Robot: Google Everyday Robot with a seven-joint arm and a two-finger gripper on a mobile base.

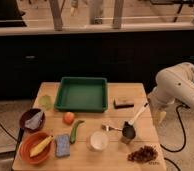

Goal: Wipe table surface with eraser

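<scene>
The light tan wooden table surface (132, 92) fills the middle of the camera view. The eraser (123, 103), a small block with a tan top over a dark base, lies on it just right of the green tray. My gripper (159, 116) hangs from the white arm (177, 82) at the table's right edge. It points down, to the right of the eraser and slightly nearer the camera, apart from it and holding nothing that I can see.
A green tray (81, 93) sits at the back centre. In front are a blue sponge (63, 145), an orange bowl (27, 152), a dark bowl (24, 119), a round orange fruit (68, 117), a green vegetable (76, 131), a white cup (98, 141), a dark cup with a spoon (128, 131) and a brown pile (143, 153).
</scene>
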